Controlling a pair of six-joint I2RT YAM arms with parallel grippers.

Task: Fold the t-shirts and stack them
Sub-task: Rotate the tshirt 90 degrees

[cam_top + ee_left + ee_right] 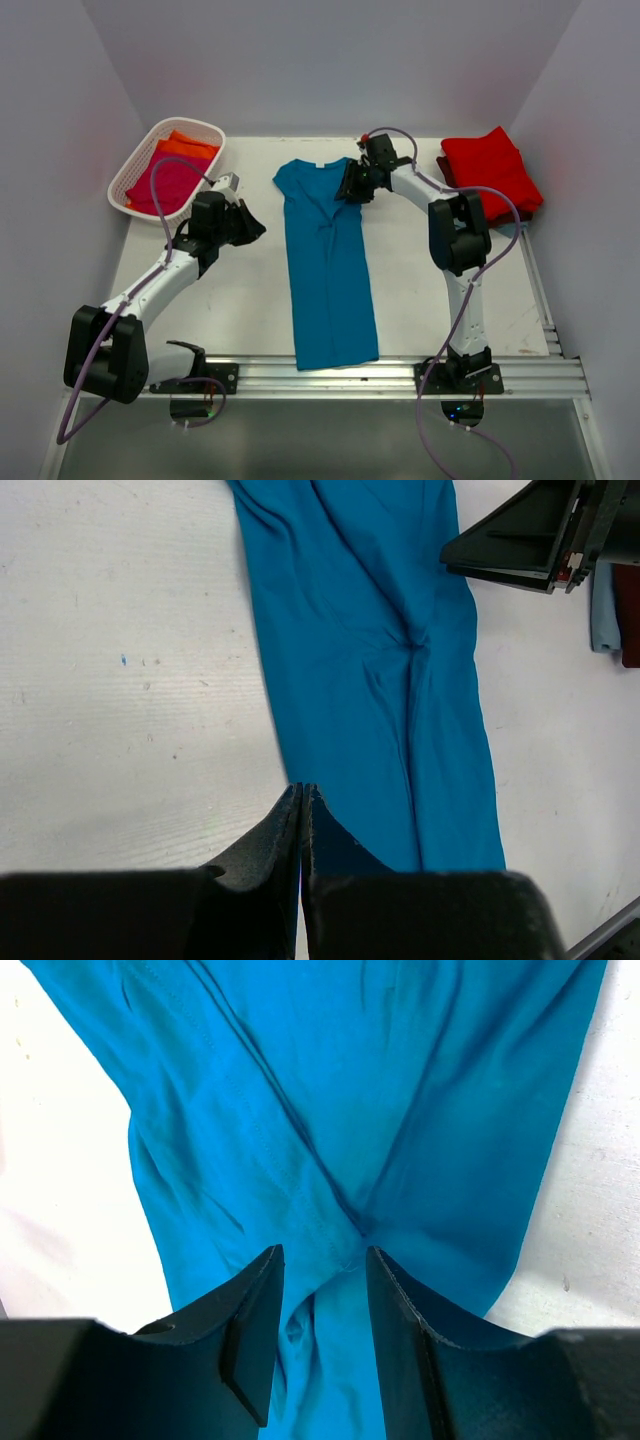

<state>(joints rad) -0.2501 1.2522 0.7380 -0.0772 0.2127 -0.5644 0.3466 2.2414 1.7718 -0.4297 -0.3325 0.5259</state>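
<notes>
The teal t-shirt (328,275) is lying long and narrow, with the right gripper (349,187) hanging spread over its collar-end right edge, nearer than the left gripper (252,228), which is sitting pressed together and empty off its left side.

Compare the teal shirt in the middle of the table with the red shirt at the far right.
The teal shirt lies as a long narrow strip; the red shirt is folded into a compact block. The teal shirt rests on the bare table; the red shirt tops a small pile. The right gripper hovers over the teal shirt; none is near the red shirt. Both are plain, single-coloured.
</notes>
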